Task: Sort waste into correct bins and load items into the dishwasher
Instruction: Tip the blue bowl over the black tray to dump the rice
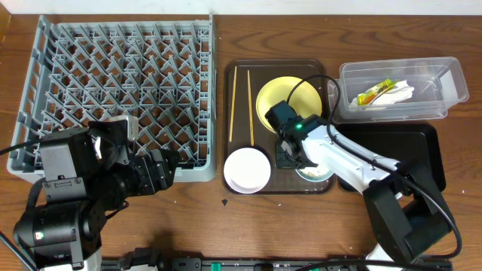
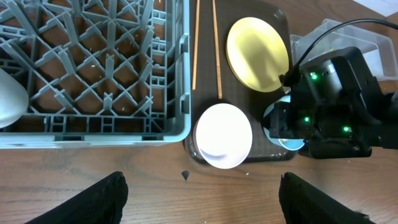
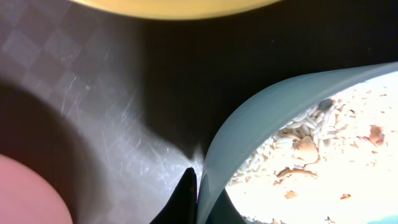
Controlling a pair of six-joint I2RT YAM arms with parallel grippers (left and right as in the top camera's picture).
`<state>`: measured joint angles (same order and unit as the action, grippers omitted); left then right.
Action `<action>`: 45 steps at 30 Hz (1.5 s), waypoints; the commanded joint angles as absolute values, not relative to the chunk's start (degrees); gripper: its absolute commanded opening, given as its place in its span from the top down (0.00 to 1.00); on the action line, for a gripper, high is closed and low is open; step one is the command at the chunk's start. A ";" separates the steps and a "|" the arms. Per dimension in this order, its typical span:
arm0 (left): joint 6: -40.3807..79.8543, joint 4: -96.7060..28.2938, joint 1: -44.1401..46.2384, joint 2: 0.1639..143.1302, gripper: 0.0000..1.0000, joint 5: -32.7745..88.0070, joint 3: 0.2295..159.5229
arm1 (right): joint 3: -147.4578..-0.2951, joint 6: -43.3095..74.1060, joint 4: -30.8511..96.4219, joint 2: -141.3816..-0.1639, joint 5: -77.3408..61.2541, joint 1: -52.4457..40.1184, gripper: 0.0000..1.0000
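The right gripper [image 1: 295, 161] is lowered onto the brown serving tray [image 1: 239, 71] at the rim of the light blue bowl [image 3: 245, 130]. One dark fingertip [image 3: 186, 194] touches the outside of the bowl's wall; the other finger is inside the bowl, so the jaws are closed on the rim. Whitish rice grains and scraps [image 3: 311, 143] lie inside the bowl. Just behind it on the tray is the round yellow plate [image 1: 277, 94]. The pinkish-white bowl [image 1: 247, 169] sits at the tray's near left corner, and two wooden chopsticks [image 1: 233, 102] lie lengthwise along its left side. To the right, the clear plastic tub [image 1: 446, 74] holds a crumpled white napkin [image 1: 401, 92] and a green-and-orange wrapper packet [image 1: 374, 93]. The shallow black tray [image 1: 423, 154] lies in front of the tub. The left gripper [image 2: 202, 180] hangs high over the table with its fingers spread wide and nothing between them, near a small dark scrap [image 2: 185, 175]. It is above the front right part of the grey dish rack [image 1: 120, 75], where a white cup [image 2: 9, 96] shows near the front wall
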<state>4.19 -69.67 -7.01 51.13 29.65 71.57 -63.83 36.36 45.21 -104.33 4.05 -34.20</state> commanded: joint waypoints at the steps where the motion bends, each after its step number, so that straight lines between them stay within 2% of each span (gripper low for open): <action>1: 3.18 -69.76 -6.76 51.22 0.21 29.98 72.07 | -64.97 32.97 46.28 -100.38 -1.48 -33.45 0.99; 5: 3.20 -69.78 -6.76 51.24 0.21 29.98 72.07 | -66.50 27.18 46.11 -93.89 -12.36 -29.80 0.99; 6: 3.20 -69.78 -6.76 51.24 0.16 29.98 72.07 | -66.76 25.78 45.87 -91.74 -16.29 -28.03 0.99; 12: 3.20 -69.78 -6.76 51.24 0.07 29.98 72.07 | -66.76 19.25 46.65 -84.14 -30.70 -14.96 0.99; 20: 3.20 -69.78 -6.76 51.24 0.06 29.93 72.07 | -62.39 5.02 49.50 -85.41 -50.65 6.09 0.99; 27: 3.20 -69.80 -6.76 51.24 0.05 28.71 72.07 | -54.87 -3.44 43.38 -88.47 -71.81 21.23 0.99; 31: 3.20 -69.80 -6.76 51.24 0.05 28.71 72.07 | -49.93 -4.54 37.34 -88.99 -77.60 30.15 0.99; 36: 3.22 -69.78 -6.76 51.24 0.05 28.71 72.07 | -47.90 -7.86 38.63 -88.97 -86.78 33.85 0.98; 40: 3.22 -69.78 -6.76 51.24 0.05 28.71 72.07 | -47.90 -6.98 38.68 -88.97 -81.82 33.91 0.99; 43: 3.22 -69.82 -6.76 51.22 0.05 28.73 72.07 | -47.90 -9.02 38.68 -88.84 -84.58 33.89 0.99; 45: 3.22 -69.80 -6.76 51.22 0.05 28.73 72.07 | -47.90 -2.98 36.45 -88.84 -76.27 34.06 0.99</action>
<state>4.01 -69.67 -7.01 51.13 29.21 71.57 -47.88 -6.39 38.06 -88.95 -80.36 33.56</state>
